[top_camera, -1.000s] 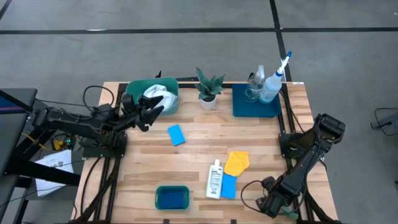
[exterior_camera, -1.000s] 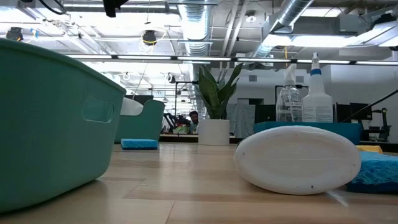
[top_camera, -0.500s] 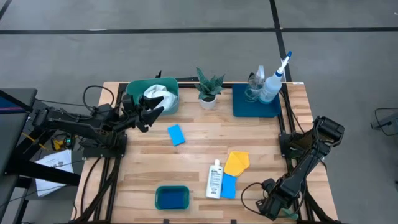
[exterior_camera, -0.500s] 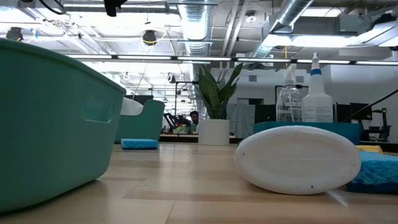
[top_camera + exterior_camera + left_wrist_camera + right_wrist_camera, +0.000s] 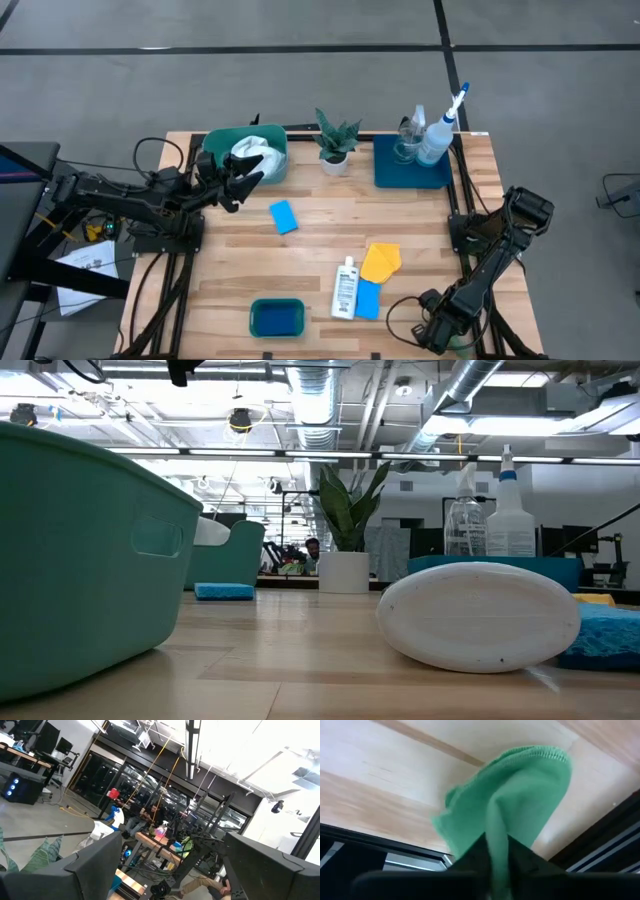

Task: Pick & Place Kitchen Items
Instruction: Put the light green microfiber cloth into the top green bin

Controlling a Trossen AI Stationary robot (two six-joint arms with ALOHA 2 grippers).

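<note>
A green tub (image 5: 250, 152) at the table's far left is holding a bunched white cloth (image 5: 252, 152). The dark blue tray (image 5: 410, 166) at the far right is carrying a clear spray bottle (image 5: 411, 135) and a white spray bottle (image 5: 437, 135) with a blue trigger. A second green tub (image 5: 276, 317) is sitting at the near edge.

The left gripper (image 5: 237, 183) is hovering beside the far tub, fingers spread apart. The right gripper (image 5: 447, 333) is reaching down at the near right corner, its fingers pinching a green cloth (image 5: 512, 802), which is rising in a crumpled fold over the wood.

A small white bottle (image 5: 346, 287) is lying near the middle, a yellow cloth (image 5: 381, 261) and blue sponge (image 5: 368, 299) beside it.
</note>
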